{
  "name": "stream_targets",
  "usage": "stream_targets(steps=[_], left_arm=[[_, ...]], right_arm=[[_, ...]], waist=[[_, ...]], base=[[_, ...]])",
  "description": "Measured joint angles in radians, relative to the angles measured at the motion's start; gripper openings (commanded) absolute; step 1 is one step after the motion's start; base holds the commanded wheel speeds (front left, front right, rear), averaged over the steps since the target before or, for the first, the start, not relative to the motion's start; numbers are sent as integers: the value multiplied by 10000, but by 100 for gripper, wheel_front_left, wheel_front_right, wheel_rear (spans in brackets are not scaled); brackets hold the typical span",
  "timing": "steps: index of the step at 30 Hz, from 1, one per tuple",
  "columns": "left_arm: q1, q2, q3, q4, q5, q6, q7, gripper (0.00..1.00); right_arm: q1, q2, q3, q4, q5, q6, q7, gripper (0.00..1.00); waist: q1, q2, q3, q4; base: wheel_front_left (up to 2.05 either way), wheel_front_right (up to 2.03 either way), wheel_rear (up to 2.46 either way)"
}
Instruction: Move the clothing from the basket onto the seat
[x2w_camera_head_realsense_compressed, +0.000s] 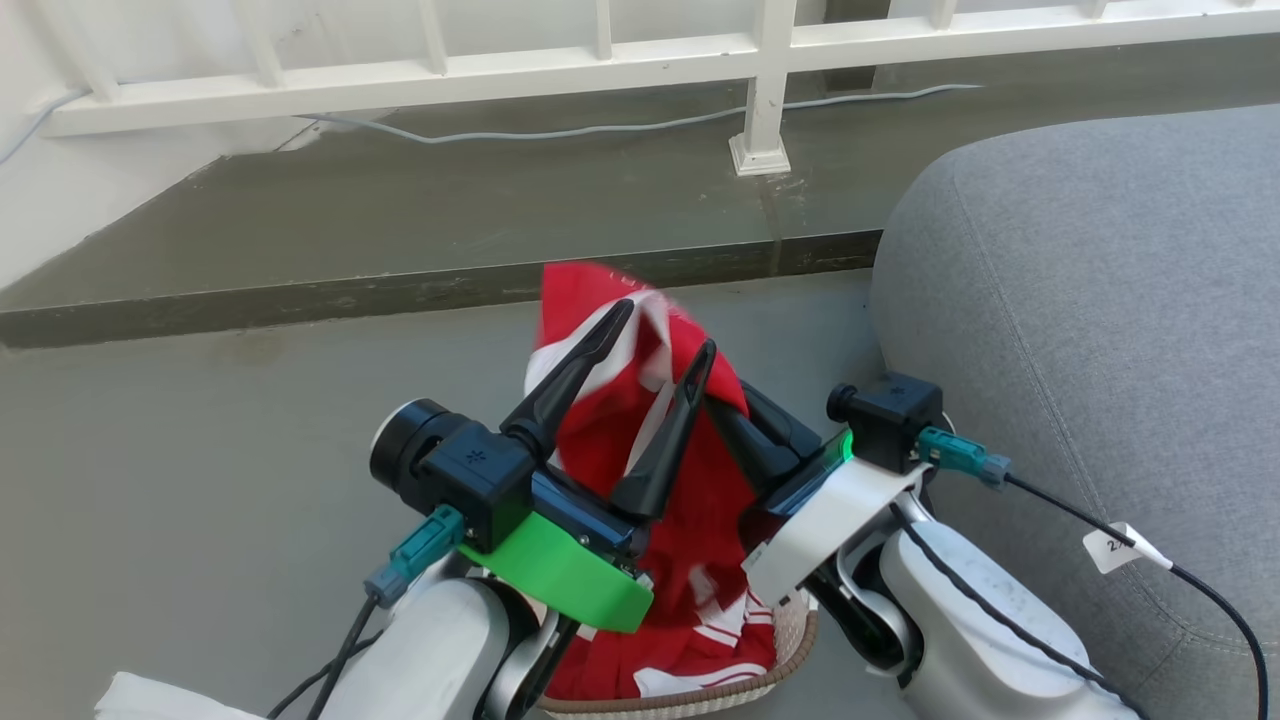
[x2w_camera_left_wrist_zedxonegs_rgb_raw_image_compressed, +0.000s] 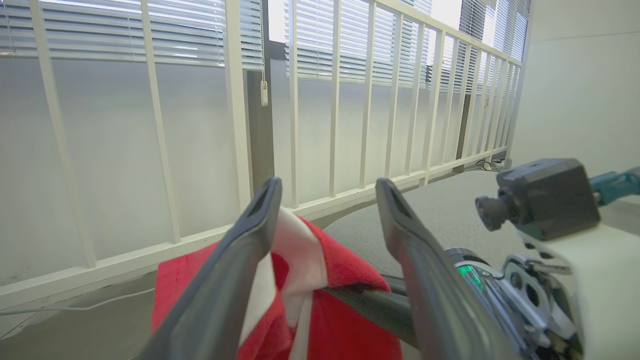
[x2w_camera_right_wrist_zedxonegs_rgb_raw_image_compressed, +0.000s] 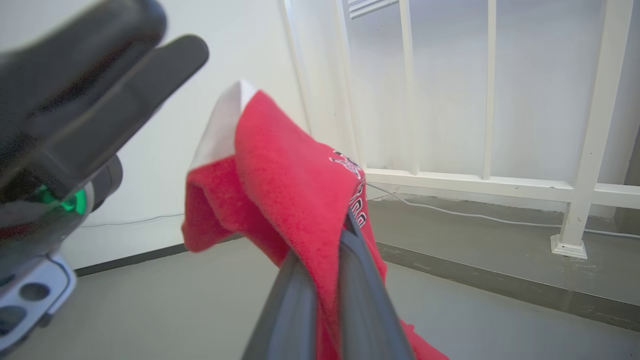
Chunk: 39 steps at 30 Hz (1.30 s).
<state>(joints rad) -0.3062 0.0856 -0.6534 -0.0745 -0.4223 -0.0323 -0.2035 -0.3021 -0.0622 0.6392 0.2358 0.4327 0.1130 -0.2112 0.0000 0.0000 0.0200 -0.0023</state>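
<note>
You have one red-and-white soft garment (x2w_camera_head_realsense_compressed: 690, 520) raised above the cream, brown-rimmed plastic basket (x2w_camera_head_realsense_compressed: 790, 640), clamped in the closed right pincer (x2w_camera_right_wrist_zedxonegs_rgb_raw_image_compressed: 336, 260), the left pincer (x2w_camera_head_realsense_compressed: 666, 325) spread wide beside it; more lies inside, none on what shows of the grey fabric seat (x2w_camera_head_realsense_compressed: 1100, 300).

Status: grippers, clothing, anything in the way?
Left gripper open, flanking red-and-white fabric garment. Right gripper shut on it, above woven-rimmed basket. Grey upholstered seat at right; right gripper may snag.

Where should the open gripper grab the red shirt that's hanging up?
Probably the white-edged fold of the clothing standing up between the left gripper's open fingers, coming straight along them: the right gripper pinches the other side.
</note>
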Motion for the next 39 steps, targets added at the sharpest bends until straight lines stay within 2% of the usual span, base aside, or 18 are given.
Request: stream_targets(steps=[5,16,29,33,39], left_arm=[[0,92,-125,19,65,-29,63,100],[62,564,-663,69,226,-205,537,100],[419,892,-869,73,313,-203,800,100],[452,911,-865,69,336,-194,880,100],[459,1009,-917,50,686,-192,974,100]], right_arm=[[-217,0,-144,67,12,-27,-96,0],[-393,2,-696,466,54,-370,-207,0],[-393,-249,-1444,782,88,-717,-278,0],[-393,-320,-1647,805,105,-725,-307,0],[-388,-357,-1912,813,176,-888,-362,0]], waist=[[0,0,-38,-28],[0,0,-22,-286],[0,0,241,-1014],[0,0,346,-1281],[0,0,559,-1693]], base=[[0,0,0],[0,0,0],[0,0,0],[0,0,0],[0,0,0]])
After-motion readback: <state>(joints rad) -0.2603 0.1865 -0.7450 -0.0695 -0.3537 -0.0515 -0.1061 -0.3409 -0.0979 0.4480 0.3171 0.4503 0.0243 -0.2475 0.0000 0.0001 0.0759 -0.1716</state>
